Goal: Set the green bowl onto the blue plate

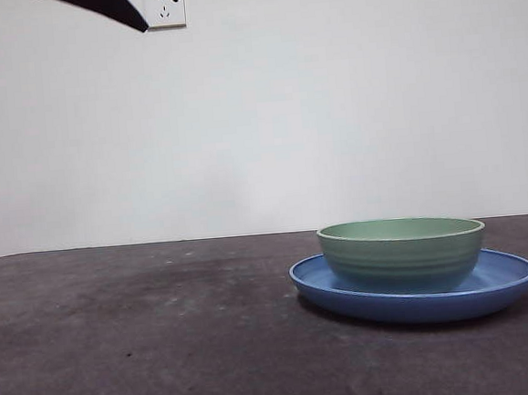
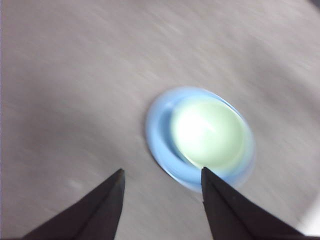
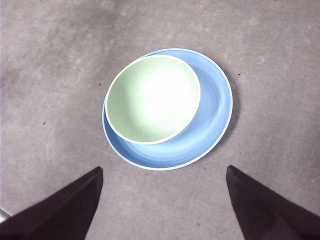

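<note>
Resting upright inside the blue plate (image 1: pixel 508 279), the green bowl (image 1: pixel 402 252) is seen set off-centre, close to one side of the plate's rim. The plate lies flat on the dark worktop (image 1: pixel 138 335). The left gripper (image 2: pixel 162 180) is raised to the left of the plate, jaws parted, nothing gripped. The right gripper (image 3: pixel 162 175) is likewise raised to the side of the plate, jaws wide apart and empty.

Pale green bowl (image 3: pixel 152 98) upright and empty, seated off-centre on glossy blue plate (image 3: pixel 212 125), both tools raised.
</note>
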Tool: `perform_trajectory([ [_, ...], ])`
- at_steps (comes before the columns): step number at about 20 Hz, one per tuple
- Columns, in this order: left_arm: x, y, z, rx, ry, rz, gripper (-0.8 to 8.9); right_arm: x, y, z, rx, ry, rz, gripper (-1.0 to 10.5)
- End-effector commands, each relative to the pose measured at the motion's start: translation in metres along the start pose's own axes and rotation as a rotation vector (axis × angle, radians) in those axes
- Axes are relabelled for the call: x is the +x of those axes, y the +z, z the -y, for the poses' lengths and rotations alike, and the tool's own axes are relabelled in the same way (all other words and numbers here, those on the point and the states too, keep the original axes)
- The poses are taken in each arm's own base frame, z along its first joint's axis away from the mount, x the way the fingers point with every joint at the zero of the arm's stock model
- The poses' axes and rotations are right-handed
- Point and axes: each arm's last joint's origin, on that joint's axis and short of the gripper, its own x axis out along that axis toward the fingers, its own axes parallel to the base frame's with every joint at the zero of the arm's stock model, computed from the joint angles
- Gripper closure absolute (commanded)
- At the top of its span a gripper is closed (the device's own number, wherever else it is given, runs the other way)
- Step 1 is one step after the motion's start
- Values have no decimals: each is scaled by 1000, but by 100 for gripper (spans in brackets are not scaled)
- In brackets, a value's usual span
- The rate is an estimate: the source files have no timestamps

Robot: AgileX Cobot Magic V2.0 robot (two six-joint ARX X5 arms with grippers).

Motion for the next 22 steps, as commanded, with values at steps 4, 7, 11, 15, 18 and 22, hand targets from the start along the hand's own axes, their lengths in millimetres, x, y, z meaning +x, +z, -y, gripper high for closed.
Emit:
perform_trajectory([
  [4, 1, -66, 0, -13, -115, -75, 566, 0, 5, 0, 13, -1, 1, 556],
  [7, -3, -88, -1, -33, -113, -100, 566, 4, 6, 1, 20, 0, -15, 556],
  [11, -10, -88, 2, -23, -116, -73, 566, 9, 8, 3, 33, 1, -37, 556],
  [15, -10, -88, 2, -26, -116, -73, 566, 17, 10, 7, 87, -38, -69, 557],
  [18, -10, -88, 2, -25, -116, -72, 566, 37, 17, 18, 113, -107, -127, 557],
  [22, -10, -88, 2, -26, -116, -73, 566, 79, 29, 41, 157, -122, -187, 576],
])
